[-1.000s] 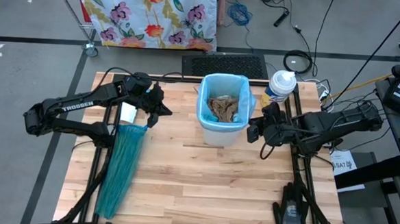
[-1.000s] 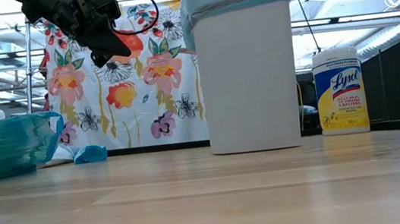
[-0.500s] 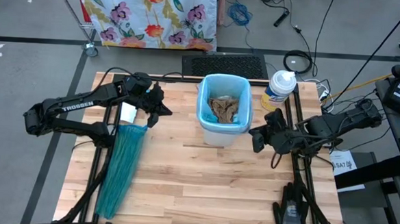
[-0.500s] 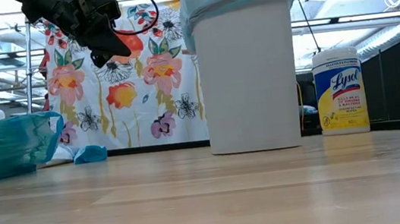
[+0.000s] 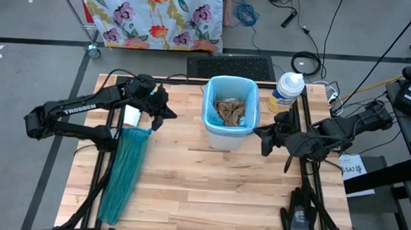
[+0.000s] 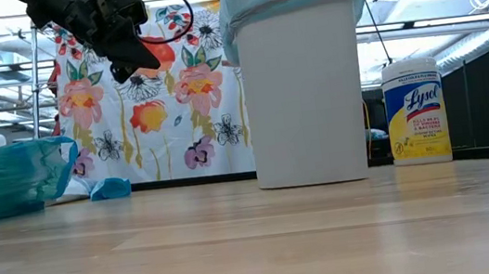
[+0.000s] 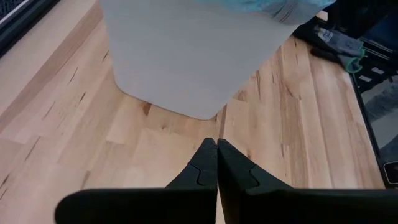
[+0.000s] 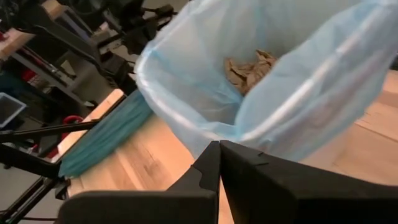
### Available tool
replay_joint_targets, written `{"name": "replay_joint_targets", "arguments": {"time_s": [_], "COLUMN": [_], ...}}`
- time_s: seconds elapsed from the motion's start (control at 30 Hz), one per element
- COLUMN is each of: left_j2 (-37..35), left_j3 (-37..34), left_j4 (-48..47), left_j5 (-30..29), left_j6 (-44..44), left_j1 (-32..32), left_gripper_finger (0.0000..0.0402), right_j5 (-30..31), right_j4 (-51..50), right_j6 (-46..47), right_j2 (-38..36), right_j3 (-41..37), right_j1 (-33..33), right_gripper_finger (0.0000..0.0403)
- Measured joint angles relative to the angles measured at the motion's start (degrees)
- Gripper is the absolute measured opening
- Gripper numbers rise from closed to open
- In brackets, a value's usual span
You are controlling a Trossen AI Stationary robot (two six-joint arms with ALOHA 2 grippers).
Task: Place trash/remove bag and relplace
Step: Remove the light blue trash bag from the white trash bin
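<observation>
We see the thin pale-blue plastic liner bag (image 5: 212, 105) seated in the white plastic bin (image 5: 227, 136) near the far middle of the wooden counter (image 5: 208, 193), its edge folded over the rim, with crumpled brown paper trash (image 5: 229, 111) lying inside. The right gripper (image 5: 260, 139) sits just beside the bin's right wall, so the bag's rim lies directly to its left and a little above its fingertips; in the right wrist view the liner's near lip (image 8: 292, 112) fills the picture just past the clenched fingers (image 8: 205, 171). We cannot tell whether a fold of film is pinched between them; nothing shows in the seam.

The left gripper (image 5: 157, 119) hovers clenched and empty, farther from the bin on its left side, above the top end of the darker teal-green plastic replacement bag (image 5: 124, 174), which lies stretched lengthwise along the counter's left edge. We judge the right arm nearer for lifting the liner.
</observation>
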Motion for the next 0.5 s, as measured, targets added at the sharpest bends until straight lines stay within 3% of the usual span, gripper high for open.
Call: {"name": "replay_joint_targets", "arguments": {"time_s": [0.4, 0.5], "left_j2": [0.00, 0.01], "left_j3": [0.00, 0.00], "left_j4": [0.00, 0.00], "left_j5": [0.00, 0.00], "left_j6": [-0.05, -0.03], "left_j1": [0.00, 0.00], "left_gripper_finger": [0.0000, 0.0000], "right_j5": [3.54, 2.66], "right_j4": [-5.15, -7.15], "right_j6": [3.23, 7.73], "right_j2": [-2.18, -2.16], "right_j3": [0.00, 0.00], "right_j1": [-0.02, -0.04], "right_gripper_finger": [0.0000, 0.0000]}}
